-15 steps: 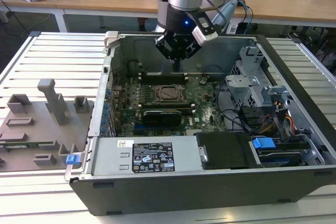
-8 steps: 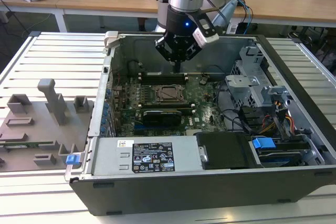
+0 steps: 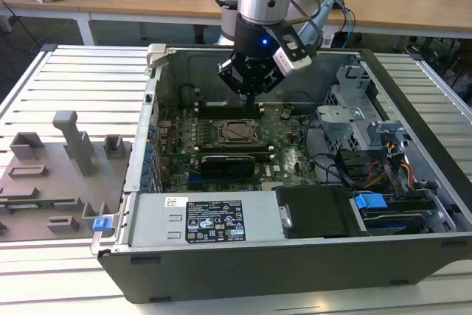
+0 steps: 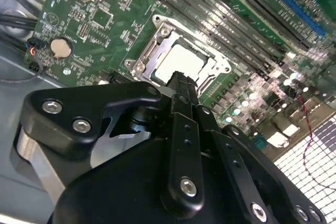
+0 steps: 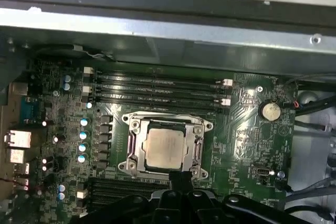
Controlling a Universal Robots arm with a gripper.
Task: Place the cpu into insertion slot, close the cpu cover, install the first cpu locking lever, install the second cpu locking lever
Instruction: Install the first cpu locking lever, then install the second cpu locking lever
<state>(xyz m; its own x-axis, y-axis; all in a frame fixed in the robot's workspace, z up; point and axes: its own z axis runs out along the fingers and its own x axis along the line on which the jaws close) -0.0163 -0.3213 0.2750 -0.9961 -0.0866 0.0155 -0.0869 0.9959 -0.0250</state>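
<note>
The claw [image 3: 249, 92] hangs inside the open computer case [image 3: 413, 108], just above the motherboard [image 3: 291, 156], and its tips look pressed together with nothing between them; in the second wrist view the fingers [image 4: 181, 90] meet in a single narrow black point. Straight below and a little ahead of that point sits the cpu [image 5: 165, 148], already lying flat in the insertion slot [image 5: 195, 150], its dull silver top showing clean and square. The cpu cover [image 5: 167, 120] looks to be down around the chip, its metal frame bordering the window on all sides, though from where I stand I cannot say whether it is latched. The locking levers run along both sides of the frame.

On the far side of the socket from the claw run the long memory slots [image 5: 157, 90]; the coin battery [image 5: 270, 110] lies off to one side.

What worries me is how near the claw tip hovers to the frame's edge. If it comes down slightly off a lever, it could skate across the cover and scrape the chip's top, or catch the frame and lift it. Pressing hard on a cover not fully seated could bend pins underneath. The small capacitors [image 5: 83, 140] beside the socket are also within reach of a stray sideways push.
</note>
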